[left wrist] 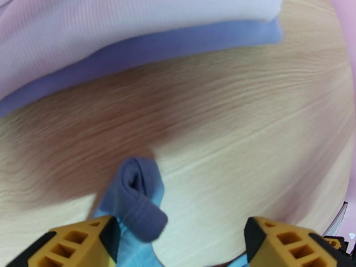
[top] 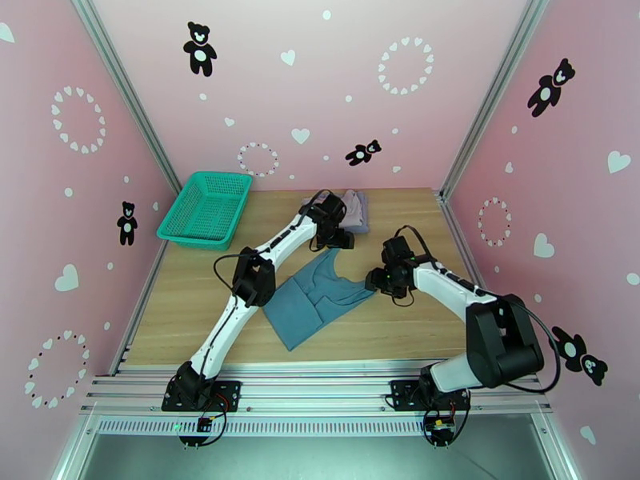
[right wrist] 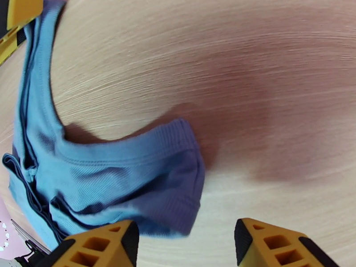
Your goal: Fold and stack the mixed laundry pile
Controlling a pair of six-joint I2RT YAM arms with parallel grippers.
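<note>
Hovering over teal top (top: 314,303) on counter (top: 400,330): left jaws, right jaws both spread wide, gripping nothing.

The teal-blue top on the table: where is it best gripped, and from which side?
Probably at its two shoulder straps, from above at the far end. The teal-blue top lies flat, but the left strap curls up before the open left gripper, and the right strap bulges up by the open right gripper.

This is a robot test booth dressed up like a kid's room. It has pink walls (top: 336,82) with bear stickers (top: 199,48) and heart stickers (top: 300,135), metal bars (top: 118,78), and 2 robot arms (top: 230,323) bolted to a metal rail at the front of a wooden table (top: 400,330).
</note>
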